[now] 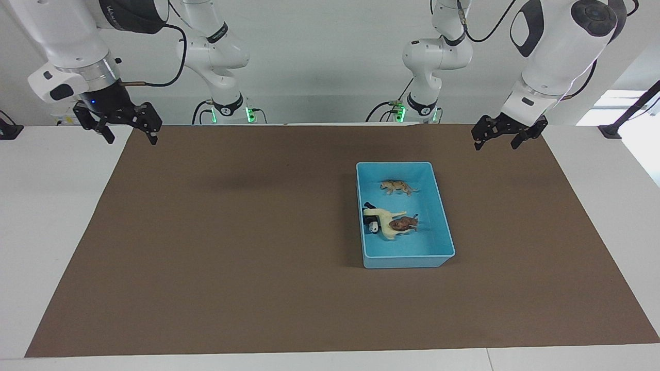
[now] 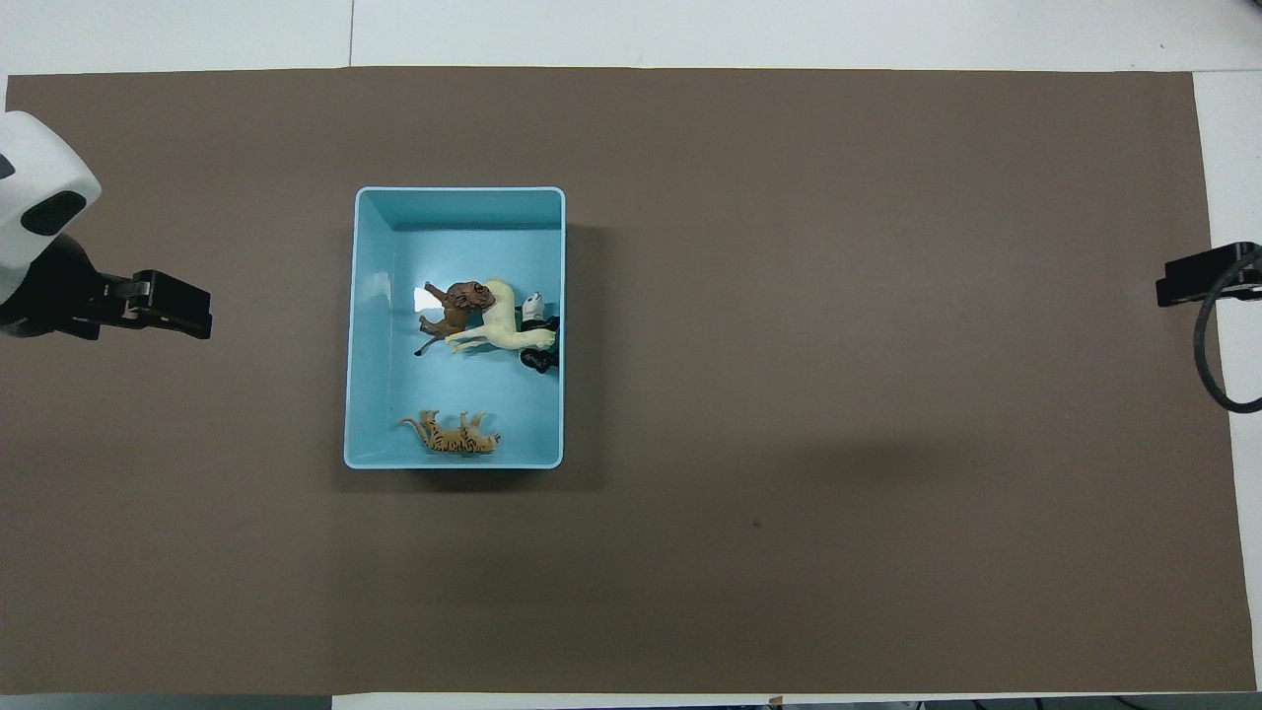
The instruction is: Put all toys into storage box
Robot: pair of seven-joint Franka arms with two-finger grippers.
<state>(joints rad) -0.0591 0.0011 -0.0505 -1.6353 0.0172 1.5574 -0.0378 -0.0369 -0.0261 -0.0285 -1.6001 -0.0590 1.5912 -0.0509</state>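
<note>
The light blue storage box (image 1: 402, 260) stands on the brown mat, toward the left arm's end of the table; it also shows in the overhead view (image 2: 459, 190). All four toys lie inside it. The striped tiger (image 1: 398, 186) (image 2: 452, 436) lies alone at the box's end nearer the robots. The cream-white horse (image 1: 384, 217) (image 2: 501, 323), the reddish-brown animal (image 1: 403, 223) (image 2: 455, 304) and the panda (image 1: 372, 223) (image 2: 537, 335) lie bunched together, touching. My left gripper (image 1: 496, 144) (image 2: 173, 306) is open and empty, raised beside the box. My right gripper (image 1: 129, 135) (image 2: 1188, 279) is open and empty, raised over the mat's right edge.
The brown mat (image 1: 232, 247) covers most of the white table (image 1: 46, 206). Both arm bases stand at the table's robot end. Nothing else lies on the mat.
</note>
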